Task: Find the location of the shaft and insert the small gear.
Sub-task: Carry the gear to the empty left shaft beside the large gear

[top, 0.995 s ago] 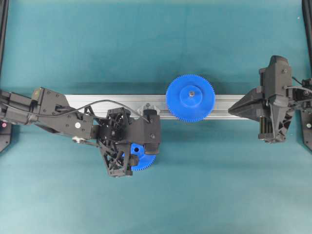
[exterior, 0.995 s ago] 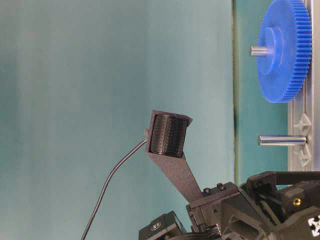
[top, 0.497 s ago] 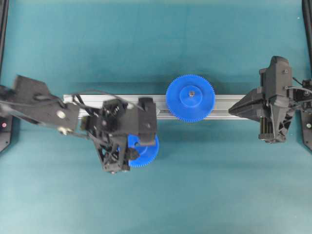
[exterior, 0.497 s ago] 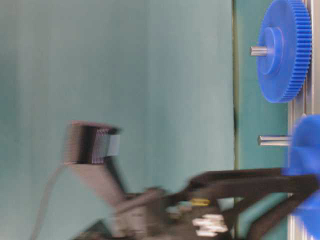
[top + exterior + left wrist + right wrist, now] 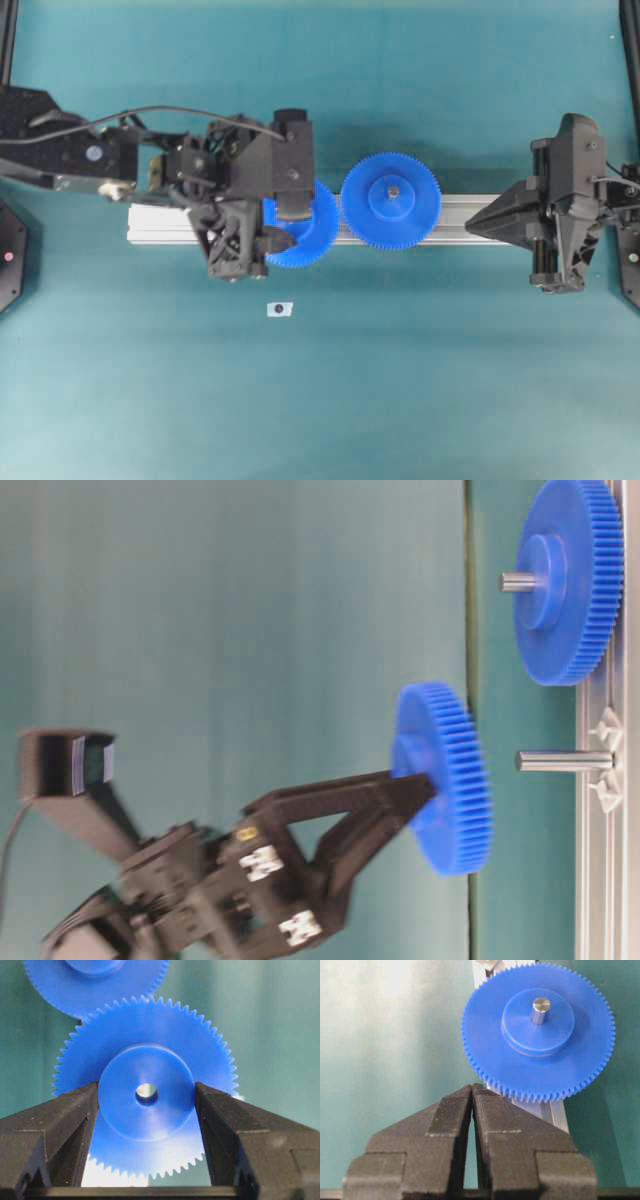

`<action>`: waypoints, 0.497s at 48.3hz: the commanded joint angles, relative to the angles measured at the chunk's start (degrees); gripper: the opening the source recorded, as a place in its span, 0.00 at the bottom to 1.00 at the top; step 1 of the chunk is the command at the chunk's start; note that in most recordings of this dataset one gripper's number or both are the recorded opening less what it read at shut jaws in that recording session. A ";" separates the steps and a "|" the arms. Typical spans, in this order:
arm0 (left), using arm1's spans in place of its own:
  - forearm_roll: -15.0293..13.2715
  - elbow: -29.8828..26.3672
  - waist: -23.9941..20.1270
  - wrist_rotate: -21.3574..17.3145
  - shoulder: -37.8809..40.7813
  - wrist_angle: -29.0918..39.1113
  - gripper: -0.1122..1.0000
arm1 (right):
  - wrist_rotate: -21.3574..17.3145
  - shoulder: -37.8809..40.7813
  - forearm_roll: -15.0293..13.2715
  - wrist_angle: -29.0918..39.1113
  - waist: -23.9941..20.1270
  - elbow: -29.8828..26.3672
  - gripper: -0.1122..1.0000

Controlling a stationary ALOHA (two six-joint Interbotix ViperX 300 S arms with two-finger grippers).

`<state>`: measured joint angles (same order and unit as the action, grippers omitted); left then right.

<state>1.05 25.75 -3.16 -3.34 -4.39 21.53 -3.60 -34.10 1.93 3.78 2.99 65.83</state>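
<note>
The left gripper [image 5: 146, 1095] is clenched on the small gear [image 5: 145, 1090]: its two black jaws press the raised round hub from 9 and 3 o'clock, with the centre hole showing between them. In the overhead view the small gear [image 5: 300, 225] hangs over the aluminium rail [image 5: 470, 218], its teeth close to those of the larger blue gear [image 5: 391, 201] at its 3 o'clock; whether the teeth touch cannot be told. The larger gear sits on the rail with its own pin through the hub.

In the table-level view, which is turned on its side, the shaft [image 5: 563, 761] projects from the rail toward 9 o'clock. The small gear [image 5: 443, 777] is held apart from the shaft's free end, not yet on it, its face roughly square to the pin.

The right gripper [image 5: 472, 1097] has its jaws pressed together on nothing, pointing at the rim of the larger gear [image 5: 538, 1032]. A small white tag [image 5: 280, 309] lies on the teal table [image 5: 400, 400] at 6 o'clock from the small gear.
</note>
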 commanded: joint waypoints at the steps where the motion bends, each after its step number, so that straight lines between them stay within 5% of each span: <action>1: 0.18 -1.41 -0.70 -0.53 0.35 -0.44 0.68 | -0.44 -0.35 -0.09 -0.44 0.09 -0.44 0.21; 24: 0.18 -1.32 -2.46 -0.79 4.48 -2.20 0.68 | -0.44 -0.44 0.00 -0.44 0.18 0.18 0.21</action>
<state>1.05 25.58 -4.66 -4.04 0.79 19.78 -3.60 -34.37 1.93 3.78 2.99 66.36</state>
